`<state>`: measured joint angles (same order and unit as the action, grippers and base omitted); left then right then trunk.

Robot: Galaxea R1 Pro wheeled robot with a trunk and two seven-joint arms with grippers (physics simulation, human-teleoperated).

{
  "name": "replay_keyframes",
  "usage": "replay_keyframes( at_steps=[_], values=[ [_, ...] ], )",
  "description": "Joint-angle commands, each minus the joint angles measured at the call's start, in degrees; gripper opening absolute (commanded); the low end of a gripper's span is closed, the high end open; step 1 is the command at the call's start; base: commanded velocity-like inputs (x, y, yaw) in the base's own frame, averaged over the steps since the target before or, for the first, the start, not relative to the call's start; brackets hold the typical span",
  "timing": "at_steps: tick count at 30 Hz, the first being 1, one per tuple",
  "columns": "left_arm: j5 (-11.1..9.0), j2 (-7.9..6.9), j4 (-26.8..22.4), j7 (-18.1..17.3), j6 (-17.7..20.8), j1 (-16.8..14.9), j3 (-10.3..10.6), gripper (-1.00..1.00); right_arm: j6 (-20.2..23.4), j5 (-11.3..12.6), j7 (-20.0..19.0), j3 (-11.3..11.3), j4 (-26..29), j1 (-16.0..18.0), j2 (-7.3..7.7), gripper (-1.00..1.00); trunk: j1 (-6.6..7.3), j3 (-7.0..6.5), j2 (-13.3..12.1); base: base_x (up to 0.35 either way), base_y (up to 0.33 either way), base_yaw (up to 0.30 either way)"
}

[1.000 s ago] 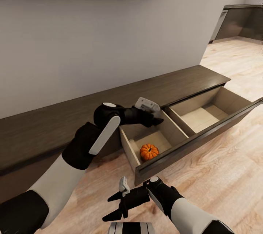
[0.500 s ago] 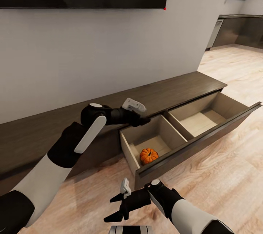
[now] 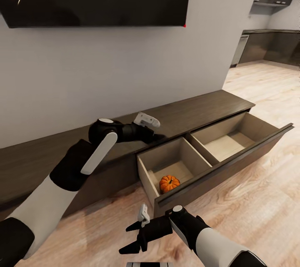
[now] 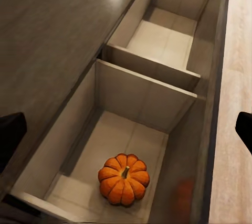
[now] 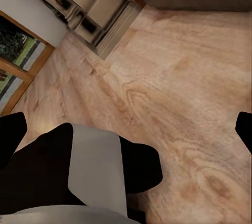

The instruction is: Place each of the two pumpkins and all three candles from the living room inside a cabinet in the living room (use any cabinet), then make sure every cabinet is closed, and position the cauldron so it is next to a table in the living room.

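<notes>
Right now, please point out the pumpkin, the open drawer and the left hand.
pumpkin (image 3: 169,183), head view, its orange ribbed body.
open drawer (image 3: 221,163), head view, its dark front panel.
left hand (image 3: 155,135), head view, between its fingertips.

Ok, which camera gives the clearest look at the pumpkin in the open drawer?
The left wrist view: the pumpkin sits large and unobstructed on the drawer floor, ribs and stem plain. In the head view the pumpkin is small and partly cut off by the drawer's front panel. The right wrist view looks at plank floor.
</notes>
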<state>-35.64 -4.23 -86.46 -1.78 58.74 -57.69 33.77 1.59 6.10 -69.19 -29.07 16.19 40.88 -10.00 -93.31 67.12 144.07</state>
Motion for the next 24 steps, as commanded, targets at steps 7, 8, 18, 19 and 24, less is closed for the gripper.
replay_keyframes(
  at_steps=[7,8,18,19,24],
  values=[
    [-0.47,-0.83,0.28,0.44,0.15,0.01,0.06,1.0,0.17,0.58,-0.07,-0.41,-0.1,0.07,0.0,1.0,0.19,-1.51,-0.08,0.0,0.0,0.0],
    [-0.52,-1.02,0.34,0.45,0.15,0.02,0.08,1.0,0.17,0.58,-0.07,-0.4,-0.1,0.07,0.0,1.0,0.21,-1.73,-0.09,0.0,0.0,0.0],
    [-2.7,-2.6,2.67,2.17,0.06,0.03,0.18,1.0,0.09,0.58,0.01,-0.4,-0.45,0.07,0.0,1.0,0.45,-3.73,-0.21,0.0,0.0,0.0],
    [-3.05,-2.83,2.67,2.19,0.06,0.03,0.21,1.0,0.09,0.58,0.03,-0.41,-0.47,0.07,0.0,1.0,0.45,-3.73,-0.21,0.0,0.0,0.0],
    [-7.1,-4.38,2.7,2.45,-0.93,0.03,0.46,1.0,-0.06,0.58,0.06,-0.38,-0.55,0.07,0.0,1.0,0.52,-4.39,-0.25,0.0,0.0,0.0]
  ],
)
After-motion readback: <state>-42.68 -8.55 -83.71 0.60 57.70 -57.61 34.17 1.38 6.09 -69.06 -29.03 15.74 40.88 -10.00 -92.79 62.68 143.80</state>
